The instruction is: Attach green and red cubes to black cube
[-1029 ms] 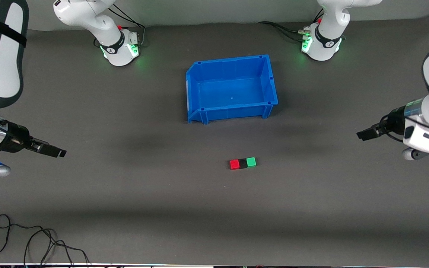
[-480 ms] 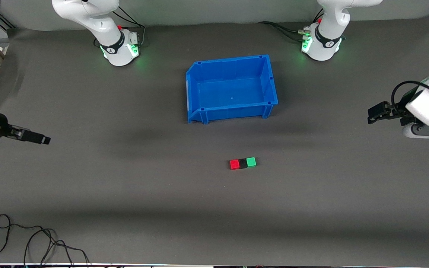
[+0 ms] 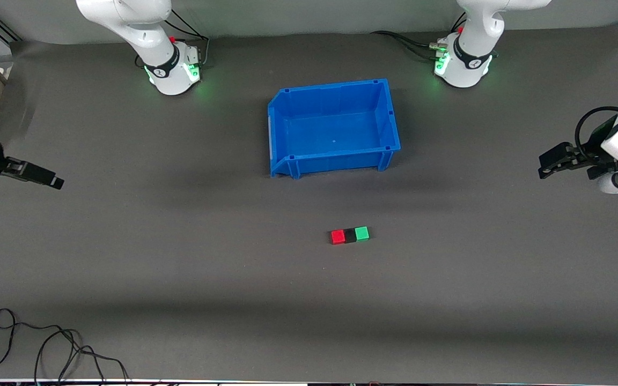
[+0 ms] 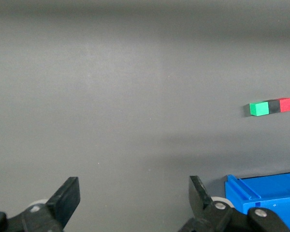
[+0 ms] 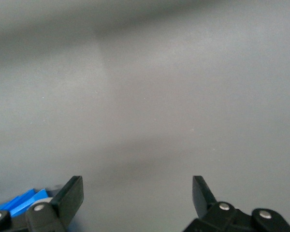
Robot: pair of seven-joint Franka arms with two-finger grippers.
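Red cube point(image 3: 337, 236), black cube point(image 3: 350, 235) and green cube point(image 3: 361, 233) are sitting in one tight row on the table point(image 3: 180, 268), faces touching, black in the middle, red toward the right arm's end. All three are small, matte, equal in size. The row is lying nearer the front camera than the blue bin point(image 3: 333, 127). Left gripper point(image 3: 546, 164) is hanging over the table's edge, jaws apart, holding nothing. Right gripper point(image 3: 54, 182) is doing likewise at its end, jaws apart.
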